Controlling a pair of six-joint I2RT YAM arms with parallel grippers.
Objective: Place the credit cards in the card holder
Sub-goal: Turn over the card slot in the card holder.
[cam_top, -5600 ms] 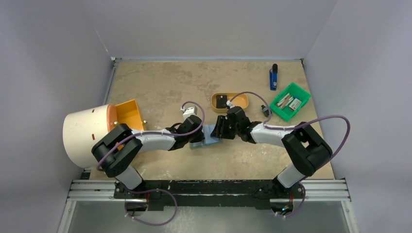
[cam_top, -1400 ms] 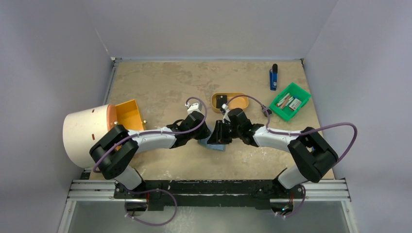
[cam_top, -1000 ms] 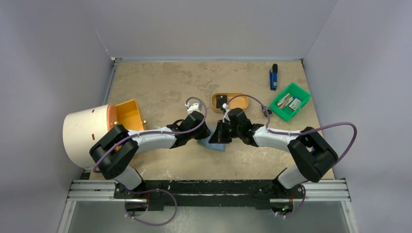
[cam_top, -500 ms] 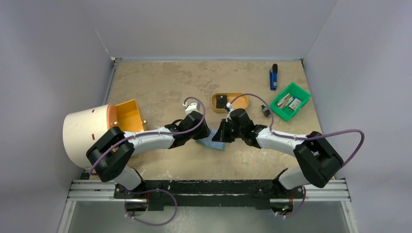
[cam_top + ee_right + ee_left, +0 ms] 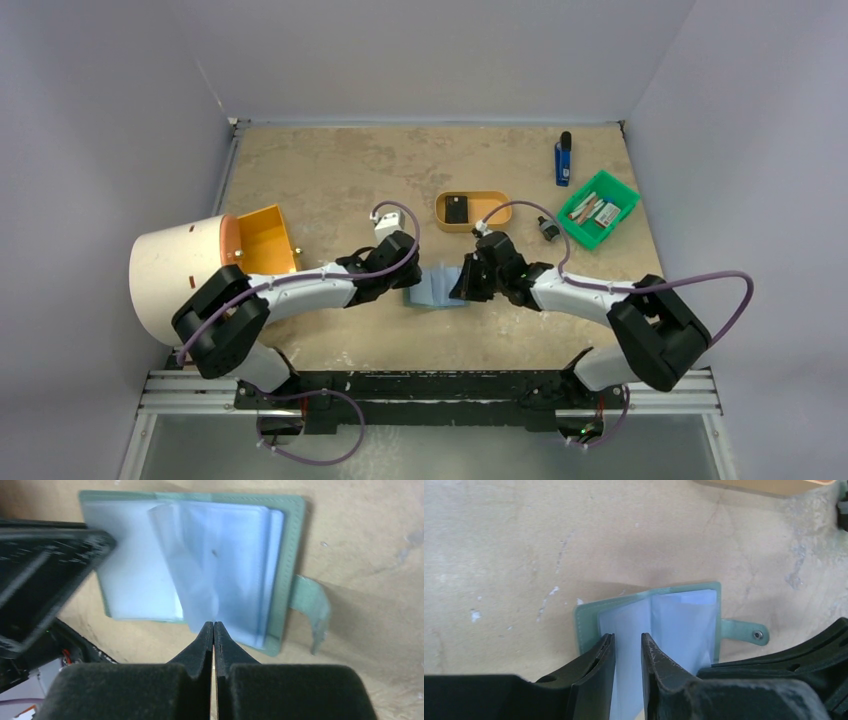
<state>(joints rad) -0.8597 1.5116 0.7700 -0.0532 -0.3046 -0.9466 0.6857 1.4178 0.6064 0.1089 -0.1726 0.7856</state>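
Green card holder (image 5: 585,622) partly hidden under left end effector (image 5: 627,639), apart; right end effector (image 5: 213,626) together

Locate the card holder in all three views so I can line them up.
Top external: card holder lies open just below the middle of the picture.
Left wrist: card holder sits lower centre, spread open.
Right wrist: card holder fills the upper half, open, with a clear sleeve curling up.
Shared landmark: snap tab on its right edge in both wrist views; the top view does not show it.

White links (image 5: 300,290), black joints (image 5: 655,325), purple cables (image 5: 690,279) — left claw (image 5: 626,639), right claw (image 5: 214,625) black.
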